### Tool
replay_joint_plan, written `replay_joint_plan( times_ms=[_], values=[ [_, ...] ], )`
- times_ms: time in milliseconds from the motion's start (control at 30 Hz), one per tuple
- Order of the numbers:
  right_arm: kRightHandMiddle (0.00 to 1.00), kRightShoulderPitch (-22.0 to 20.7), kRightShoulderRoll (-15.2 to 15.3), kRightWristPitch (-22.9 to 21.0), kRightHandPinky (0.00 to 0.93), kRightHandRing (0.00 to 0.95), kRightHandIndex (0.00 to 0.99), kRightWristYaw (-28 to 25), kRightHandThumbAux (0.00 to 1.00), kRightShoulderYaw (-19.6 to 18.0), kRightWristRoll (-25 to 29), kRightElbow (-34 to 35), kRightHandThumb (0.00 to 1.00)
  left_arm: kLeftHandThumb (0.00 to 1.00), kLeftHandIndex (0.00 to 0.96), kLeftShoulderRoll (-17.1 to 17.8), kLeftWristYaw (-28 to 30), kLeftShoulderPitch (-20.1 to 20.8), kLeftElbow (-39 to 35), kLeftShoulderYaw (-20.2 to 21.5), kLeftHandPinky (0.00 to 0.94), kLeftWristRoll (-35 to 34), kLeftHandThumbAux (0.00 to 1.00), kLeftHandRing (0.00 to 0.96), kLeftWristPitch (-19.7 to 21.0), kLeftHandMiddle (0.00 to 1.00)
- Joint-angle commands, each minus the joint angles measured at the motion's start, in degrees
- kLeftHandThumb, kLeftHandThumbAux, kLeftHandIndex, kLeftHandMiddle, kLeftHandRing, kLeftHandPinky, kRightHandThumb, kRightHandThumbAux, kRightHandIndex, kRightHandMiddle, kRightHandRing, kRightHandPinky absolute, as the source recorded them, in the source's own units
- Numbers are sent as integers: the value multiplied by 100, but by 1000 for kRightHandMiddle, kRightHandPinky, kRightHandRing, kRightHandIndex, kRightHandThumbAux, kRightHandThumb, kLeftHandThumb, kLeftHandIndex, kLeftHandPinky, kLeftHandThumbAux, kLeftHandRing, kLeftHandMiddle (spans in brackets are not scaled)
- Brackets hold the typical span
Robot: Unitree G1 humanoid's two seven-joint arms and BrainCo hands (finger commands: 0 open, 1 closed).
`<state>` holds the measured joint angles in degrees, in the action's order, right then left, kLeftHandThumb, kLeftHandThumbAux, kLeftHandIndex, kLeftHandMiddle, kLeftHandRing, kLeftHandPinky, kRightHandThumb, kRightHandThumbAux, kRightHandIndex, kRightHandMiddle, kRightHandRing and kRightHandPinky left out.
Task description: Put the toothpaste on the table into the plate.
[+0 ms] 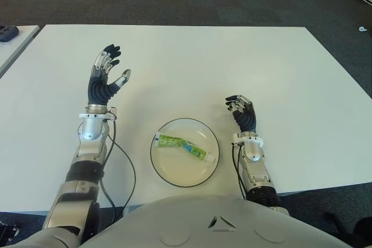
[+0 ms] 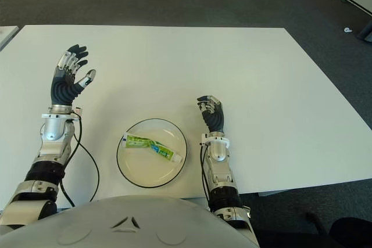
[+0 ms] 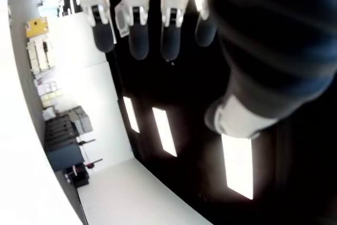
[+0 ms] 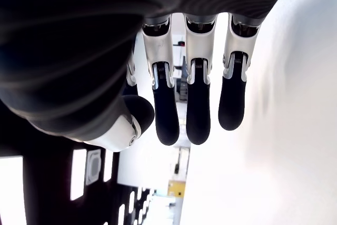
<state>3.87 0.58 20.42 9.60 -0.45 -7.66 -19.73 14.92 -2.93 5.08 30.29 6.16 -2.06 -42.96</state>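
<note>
The toothpaste (image 1: 187,148) already lies in the plate (image 1: 168,172), just left of the empty, loosely curled right hand (image 1: 242,110) — light, soft, slippery; pinch mid-tube. Left hand (image 1: 106,76) spread, raised.

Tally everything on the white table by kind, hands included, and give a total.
Green-and-white toothpaste tube: 1
Round white plate with dark rim: 1
Robot hands, left hand and right hand: 2
Total: 4

White table (image 1: 192,62) with 1 round plate (image 1: 168,175) near its front edge, toothpaste (image 1: 185,147) inside.
</note>
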Motion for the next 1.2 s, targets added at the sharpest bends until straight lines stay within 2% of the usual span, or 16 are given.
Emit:
replay_joint_plan(
  times_ms=[33,567,767,1200],
  values=[
    [434,-56,-7,-39,450,430,421,32,730,-12,-7,-6,706,688,428,-201,-268,-23,255,78,512,242,715,502,232,502],
    [435,-61,7,-87,449,433,421,21,731,-23,14,25,707,702,432,-618,-941,-27,804,115,521,637,714,549,457,552],
    [440,-69,4,-94,458,439,421,37,731,-24,0,18,707,702,432,-699,-958,-82,947,150,544,585,715,564,555,558],
    [443,-102,2,-121,452,442,421,31,731,-14,-11,-4,705,703,433,-932,-925,-142,1264,134,557,598,715,585,410,587]
  ],
)
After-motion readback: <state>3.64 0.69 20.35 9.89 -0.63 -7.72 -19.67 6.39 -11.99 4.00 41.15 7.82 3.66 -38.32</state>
